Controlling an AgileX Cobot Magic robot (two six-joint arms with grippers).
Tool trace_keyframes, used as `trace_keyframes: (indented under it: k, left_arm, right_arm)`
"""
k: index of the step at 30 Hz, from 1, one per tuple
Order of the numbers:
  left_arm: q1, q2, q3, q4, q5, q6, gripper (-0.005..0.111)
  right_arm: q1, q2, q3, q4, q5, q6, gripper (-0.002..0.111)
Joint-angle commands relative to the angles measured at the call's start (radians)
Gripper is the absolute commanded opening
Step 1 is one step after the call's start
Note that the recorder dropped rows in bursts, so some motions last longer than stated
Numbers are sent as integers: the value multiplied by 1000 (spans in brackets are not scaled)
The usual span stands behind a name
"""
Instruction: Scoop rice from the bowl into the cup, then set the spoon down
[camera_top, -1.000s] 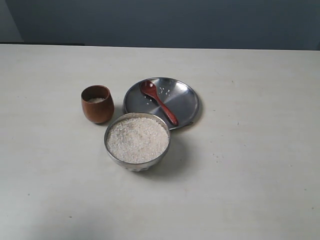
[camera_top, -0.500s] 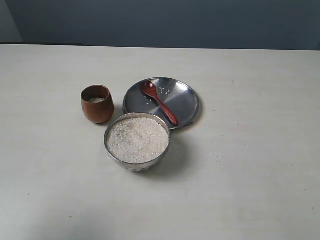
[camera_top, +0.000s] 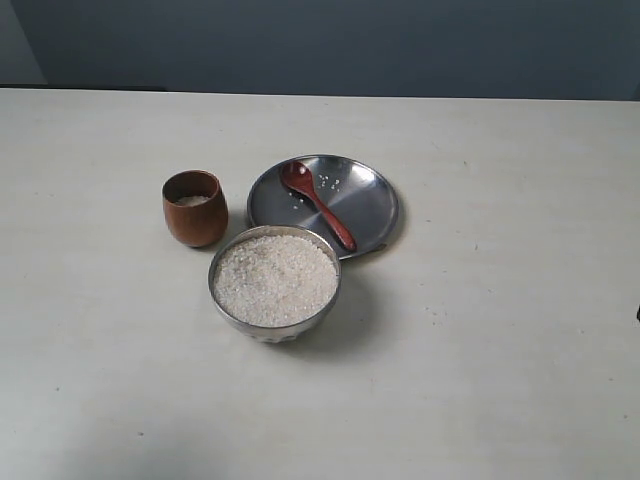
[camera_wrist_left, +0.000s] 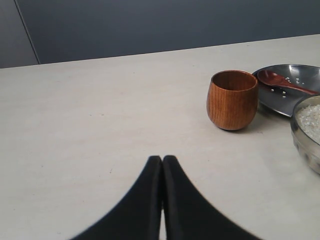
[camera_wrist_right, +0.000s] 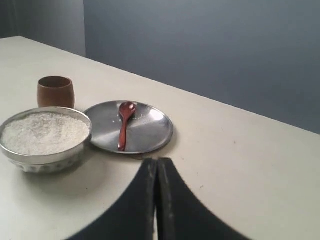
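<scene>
I see the deep silver metal bowl (camera_top: 272, 328), its sides faceted, filled nearly to the rim with fine white rice (camera_top: 275, 280). Just beside it stands the rounded, smooth reddish-brown wooden cup (camera_top: 195, 215) with a little rice in the bottom. The slim red-brown wooden spoon (camera_top: 318, 205) lies on a flat, shiny steel plate (camera_top: 372, 200) behind the bowl, with a few loose grains scattered near its oval head. My left gripper (camera_wrist_left: 162, 159) has its black fingers pressed together on nothing, apart from the cup. My right gripper (camera_wrist_right: 156, 161) is closed and empty too, well away from the plate. The table (camera_top: 500, 350) is matte off-white, faintly speckled. Behind it is a dull blue-grey wall (camera_top: 350, 45).
</scene>
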Motion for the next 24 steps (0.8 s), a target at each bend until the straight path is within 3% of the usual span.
trace_keyframes:
  k: [1,12,24]
  left_arm:
    - [1,-5,5,-9,-7,-2,0]
    - [1,-5,5,-7,-7,-2,0]
    - [1,-5,5,-7,-7,-2,0]
  right_arm:
    - [-23,-5,47,-10,-13,9,-1]
    - [-327,-5,70,8,28,9,-1]
    - [-483,-5,118,73,-16,9,-1]
